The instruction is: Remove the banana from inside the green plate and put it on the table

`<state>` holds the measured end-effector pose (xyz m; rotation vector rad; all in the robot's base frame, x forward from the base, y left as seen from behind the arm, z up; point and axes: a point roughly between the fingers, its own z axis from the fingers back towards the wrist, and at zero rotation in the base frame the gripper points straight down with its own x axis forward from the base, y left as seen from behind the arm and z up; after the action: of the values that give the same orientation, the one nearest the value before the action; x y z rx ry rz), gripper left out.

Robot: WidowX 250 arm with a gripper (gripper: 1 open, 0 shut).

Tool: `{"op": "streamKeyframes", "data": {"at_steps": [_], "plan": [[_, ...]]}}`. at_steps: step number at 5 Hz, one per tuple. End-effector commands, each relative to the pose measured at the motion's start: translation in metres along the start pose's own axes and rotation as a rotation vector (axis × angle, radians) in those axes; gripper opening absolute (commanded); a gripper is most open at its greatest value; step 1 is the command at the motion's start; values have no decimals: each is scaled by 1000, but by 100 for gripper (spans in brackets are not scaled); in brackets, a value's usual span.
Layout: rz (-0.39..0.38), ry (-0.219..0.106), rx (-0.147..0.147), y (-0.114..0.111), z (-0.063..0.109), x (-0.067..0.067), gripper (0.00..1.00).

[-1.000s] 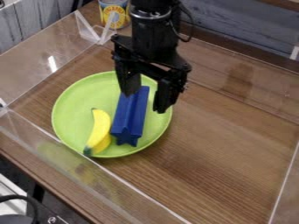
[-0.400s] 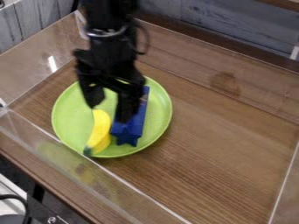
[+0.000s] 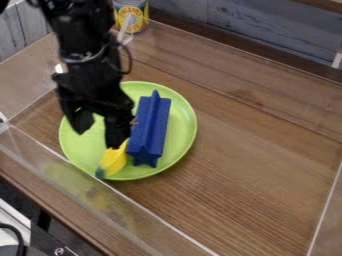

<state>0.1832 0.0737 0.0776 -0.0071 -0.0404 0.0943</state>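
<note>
The lime-green plate point(image 3: 185, 118) lies on the brown wood-grain table point(image 3: 261, 165), left of centre. In it rests the yellow banana point(image 3: 115, 158), only its lower end showing below my gripper. My black gripper point(image 3: 99, 126) points down over the plate's left half, directly above the banana, its two fingers point(image 3: 118, 126) spread apart and open with nothing gripped between them. Whether the fingertips touch the banana or the plate I cannot tell. A long blue block point(image 3: 151, 127) lies in the plate just right of the gripper.
Clear acrylic walls point(image 3: 80, 195) border the table on all sides. A yellow-and-white container point(image 3: 128, 16) stands behind the back wall. Bare tabletop stretches to the right of the plate and along the front edge.
The gripper has swung left across the plate, from over the blue block to over the banana, and dropped lower. It stayed open. Banana and block have not moved.
</note>
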Motion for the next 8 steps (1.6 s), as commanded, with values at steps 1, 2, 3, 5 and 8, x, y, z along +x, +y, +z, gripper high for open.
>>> {"op": "streamKeyframes", "data": {"at_steps": [1,2,3,5,8], "plan": [[69,-33,0,7,-12,2,100],[147,-46,-4,8,-30,10,100],[217,-52,-5,9,-42,20,100],[125,-53,-22,15,-37,26,0],[134,-19,-16,15,-26,47,100]]}}
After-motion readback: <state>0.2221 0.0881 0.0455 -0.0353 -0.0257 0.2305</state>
